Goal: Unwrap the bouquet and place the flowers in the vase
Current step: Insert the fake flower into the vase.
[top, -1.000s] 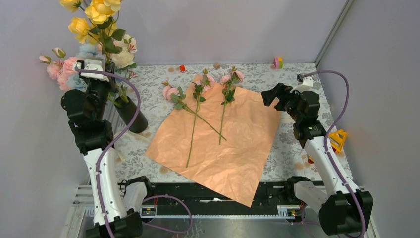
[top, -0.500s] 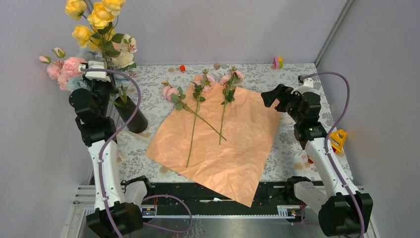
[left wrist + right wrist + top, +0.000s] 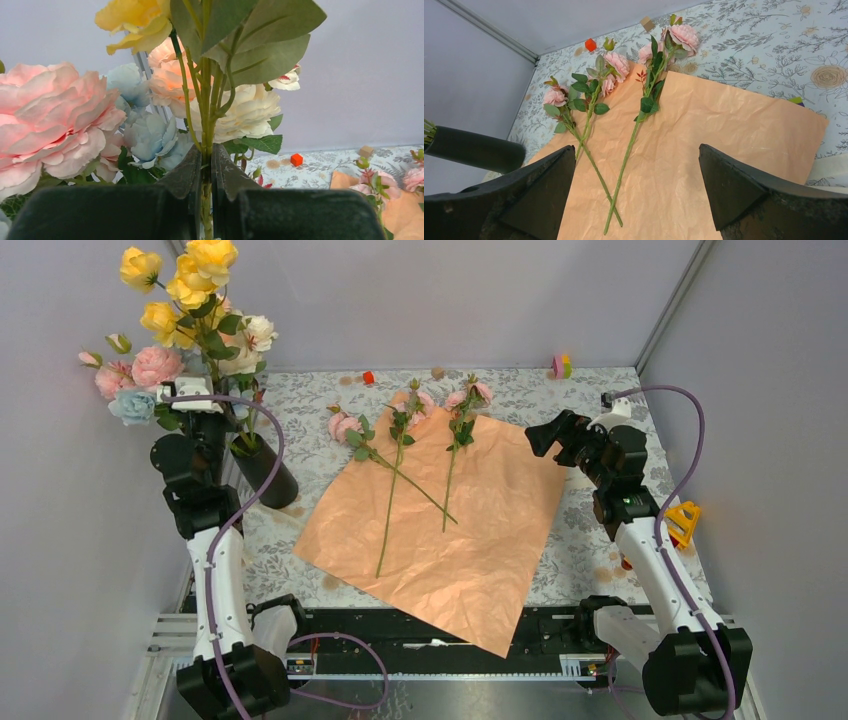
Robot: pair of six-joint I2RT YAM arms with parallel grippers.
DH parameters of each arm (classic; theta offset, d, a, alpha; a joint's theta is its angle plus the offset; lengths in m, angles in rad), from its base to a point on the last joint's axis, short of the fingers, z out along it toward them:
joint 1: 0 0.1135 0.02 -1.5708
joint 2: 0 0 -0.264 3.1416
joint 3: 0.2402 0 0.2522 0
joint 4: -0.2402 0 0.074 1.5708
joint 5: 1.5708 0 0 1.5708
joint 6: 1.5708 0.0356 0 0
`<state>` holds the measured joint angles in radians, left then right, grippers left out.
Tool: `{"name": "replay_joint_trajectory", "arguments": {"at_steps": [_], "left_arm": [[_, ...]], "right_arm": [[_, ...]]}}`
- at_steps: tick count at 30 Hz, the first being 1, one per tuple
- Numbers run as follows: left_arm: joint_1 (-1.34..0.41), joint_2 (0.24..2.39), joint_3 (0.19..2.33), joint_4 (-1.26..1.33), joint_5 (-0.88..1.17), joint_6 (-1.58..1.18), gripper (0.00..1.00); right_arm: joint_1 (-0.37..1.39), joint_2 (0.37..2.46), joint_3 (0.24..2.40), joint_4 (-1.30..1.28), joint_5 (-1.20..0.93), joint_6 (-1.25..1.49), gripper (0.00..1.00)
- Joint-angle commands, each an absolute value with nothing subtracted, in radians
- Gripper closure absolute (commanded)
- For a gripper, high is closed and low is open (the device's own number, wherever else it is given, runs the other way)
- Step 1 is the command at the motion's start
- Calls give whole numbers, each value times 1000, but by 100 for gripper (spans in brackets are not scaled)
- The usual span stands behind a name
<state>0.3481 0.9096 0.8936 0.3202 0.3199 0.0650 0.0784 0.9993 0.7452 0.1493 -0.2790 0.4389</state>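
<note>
Floral-print cloth (image 3: 600, 400) covers the table inside plain grey walls. The paper (image 3: 470, 530) lies opened flat across the middle, peach side up, so you can count the unwrapping as done.

At about 10 o'clock sits the black vase (image 3: 268, 475); whether it stands straight or leans a little, the angle does not settle. A bunch of flowers (image 3: 190, 285) rises from its mouth, with yellow, pink, pale blue and cream heads. Your left gripper (image 3: 206, 165) is clamped tight on the green stem of the yellow ones just above the vase. How deep the stems sit you cannot tell.

Three pink roses (image 3: 400, 425) lie loose on the paper toward 12 o'clock, heads at the far edge and two stems crossing. Your right gripper (image 3: 635, 165) hangs at 3 o'clock by the paper's edge, fingers spread wide, holding nothing.

By my reckoning you are past halfway. What is left is to seat and release the held yellow flowers, then carry the three loose stems across to the vase.
</note>
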Motion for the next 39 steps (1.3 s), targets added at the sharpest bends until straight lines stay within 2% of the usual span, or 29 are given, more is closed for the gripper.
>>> {"name": "replay_joint_trajectory", "arguments": {"at_steps": [1,10,19,39], "left_arm": [[354,900,869,284,334,-23,100],[354,833,978,169,342,-32,100],[354,822,1032,88,230,64,100],[355,783,977,302,162,37,100]], "right_arm": [[72,989,745,198,-299,450,0],[72,1000,747,200,-325,471,0],[72,1012,750,224,-365,498,0],[72,994,758,218,-383,493,0]]}}
